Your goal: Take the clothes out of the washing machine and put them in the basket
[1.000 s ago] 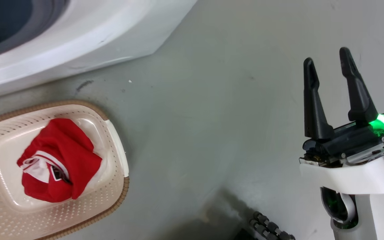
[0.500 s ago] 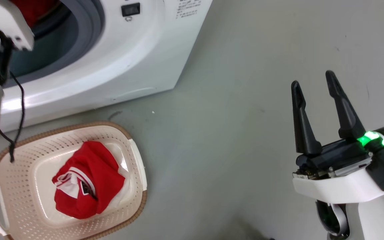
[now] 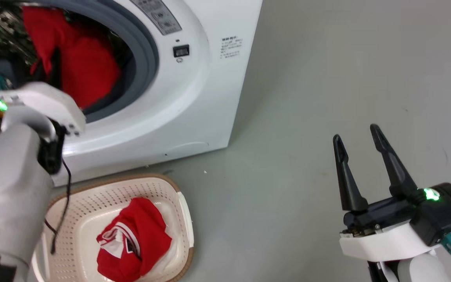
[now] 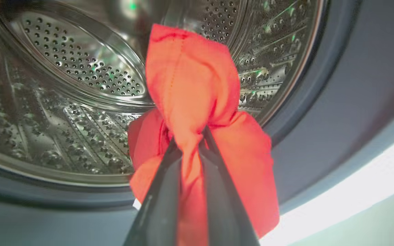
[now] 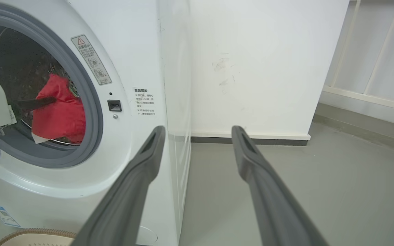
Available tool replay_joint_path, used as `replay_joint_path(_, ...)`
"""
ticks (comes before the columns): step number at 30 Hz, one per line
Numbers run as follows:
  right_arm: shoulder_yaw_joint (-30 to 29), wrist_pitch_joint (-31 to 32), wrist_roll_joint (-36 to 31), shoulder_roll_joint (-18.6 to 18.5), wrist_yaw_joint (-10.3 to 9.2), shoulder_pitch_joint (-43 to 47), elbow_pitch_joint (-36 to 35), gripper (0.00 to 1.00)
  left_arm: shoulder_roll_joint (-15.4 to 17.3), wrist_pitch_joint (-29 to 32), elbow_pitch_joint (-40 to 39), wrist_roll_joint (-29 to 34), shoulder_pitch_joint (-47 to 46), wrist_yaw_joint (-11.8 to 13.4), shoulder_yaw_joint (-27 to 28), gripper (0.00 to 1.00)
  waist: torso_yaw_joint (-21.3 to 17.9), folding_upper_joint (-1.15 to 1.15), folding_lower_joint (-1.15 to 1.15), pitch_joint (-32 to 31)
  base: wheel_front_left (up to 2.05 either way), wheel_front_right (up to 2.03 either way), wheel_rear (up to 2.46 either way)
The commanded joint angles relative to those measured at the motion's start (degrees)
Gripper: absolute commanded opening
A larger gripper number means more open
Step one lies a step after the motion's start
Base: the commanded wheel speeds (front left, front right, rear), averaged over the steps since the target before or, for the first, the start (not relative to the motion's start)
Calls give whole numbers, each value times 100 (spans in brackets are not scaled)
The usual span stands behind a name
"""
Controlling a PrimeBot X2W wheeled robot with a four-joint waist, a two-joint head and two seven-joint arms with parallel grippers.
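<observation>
Laundry corner of a plain indoor room. A white front-loading washing machine [image 5: 128,68] stands on a smooth grey floor [image 5: 320,177] beside a white wall [image 5: 251,61] with dark skirting [image 5: 279,140]. A cream laundry basket [image 3: 84,203] sits near its front; pale bars [image 5: 385,48] rise far right.

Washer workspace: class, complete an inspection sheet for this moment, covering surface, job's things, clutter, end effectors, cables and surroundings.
Surface: grey floor, faint scuffs.
Job's things: washer porthole open; red garment held up at the drum mouth; striped garment lies in the basket, which sits in front of the washer.
Clutter: nothing seen.
End effectors: left end effector shut on the red garment; right end effector open and empty above the floor.
Cables: black cable hangs from the left arm over the basket.
Surroundings: white wall beside the washer; pale railing further off.
</observation>
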Motion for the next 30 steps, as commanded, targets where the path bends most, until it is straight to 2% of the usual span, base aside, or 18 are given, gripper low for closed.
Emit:
replay_joint_path(1, 4, -11, -35, 1, -4, 82, 20, 100, -24, -28, -123, 67, 284, 66, 31, 0, 142, 0, 2, -267, 0, 0, 0)
replay_joint_path(9, 79, -11, -183, 0, -4, 422, 123, 100, -141, -30, -1464, 444, 1793, 563, 360, 0, 333, 0, 2, -892, 0, 0, 0)
replay_joint_path(17, 79, -11, -255, 0, -4, 766, 194, 100, -315, -30, -2494, 737, 3165, 903, 617, 0, 487, 0, 2, -1364, 0, 0, 0)
replay_joint_path(22, 58, -11, -294, 0, -4, 973, 223, 100, -417, -26, -2939, 875, 3956, 1044, 761, 0, 550, 0, 2, -1608, 0, 0, 0)
replay_joint_path(30, -3, -11, -351, 0, -4, 1219, 269, 100, -432, -26, -3408, 991, 4952, 1078, 884, 0, 637, 0, 2, -1938, 0, 0, 0)
